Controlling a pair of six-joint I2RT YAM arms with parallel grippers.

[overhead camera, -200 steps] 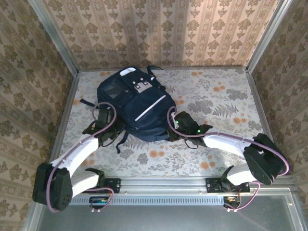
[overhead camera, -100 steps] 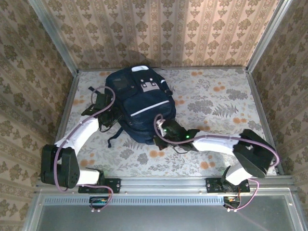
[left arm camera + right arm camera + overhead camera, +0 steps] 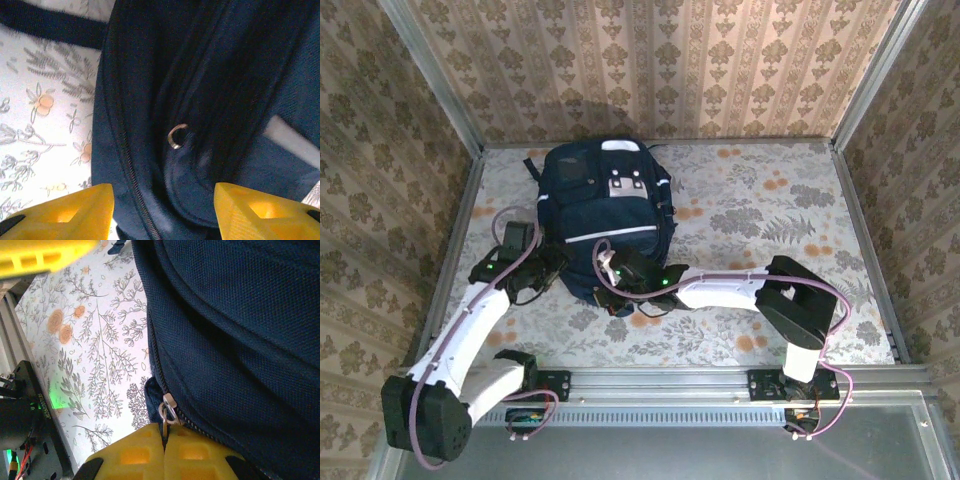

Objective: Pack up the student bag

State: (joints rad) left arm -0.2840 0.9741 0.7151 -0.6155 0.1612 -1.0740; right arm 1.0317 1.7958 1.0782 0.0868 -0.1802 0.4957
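Right gripper (image 3: 165,434): yellow jaws pressed together, pinching the metal zipper pull (image 3: 169,410) on the large dark navy fabric backpack (image 3: 610,210) directly ahead; arm stretched low and leftward. Left gripper (image 3: 162,207): jaws spread, backpack side just beyond them; forearm angled forward.

The student bag (image 3: 225,75) runs past the picture's edges, its strap (image 3: 50,30) blurred.

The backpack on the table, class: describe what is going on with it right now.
Both arms are at the student bag, which lies on the floral table. The right gripper is shut on a zipper pull at the bag's near edge. The left gripper stands open beside the bag's left side, holding nothing.
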